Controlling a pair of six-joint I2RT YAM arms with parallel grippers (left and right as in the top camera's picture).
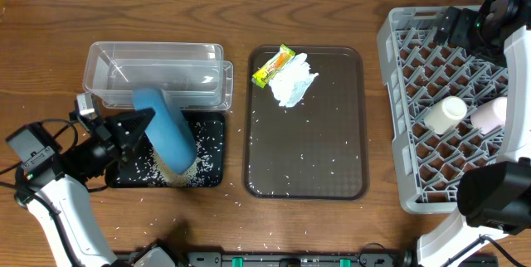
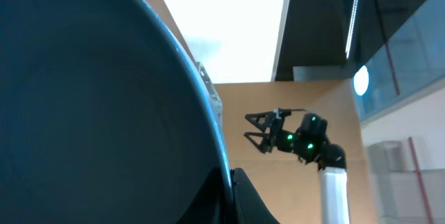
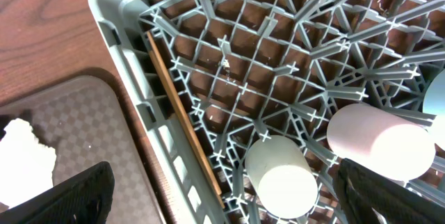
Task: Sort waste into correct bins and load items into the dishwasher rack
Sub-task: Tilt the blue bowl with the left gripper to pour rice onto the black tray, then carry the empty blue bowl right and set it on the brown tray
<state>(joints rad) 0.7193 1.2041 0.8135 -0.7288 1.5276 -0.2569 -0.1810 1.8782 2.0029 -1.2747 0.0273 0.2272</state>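
Blue bowl (image 1: pixel 166 130) rim over black tray (image 1: pixel 212 124)

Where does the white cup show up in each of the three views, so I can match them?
Overhead: the white cup lies in the grey rack, right side of the picture, mid height.
Left wrist: not in it; the blue bowl fills most of this view.
Right wrist: bottom centre, inside the rack.
Shared landmark: the pink cup lying right beside it, seen in the overhead and right wrist views.
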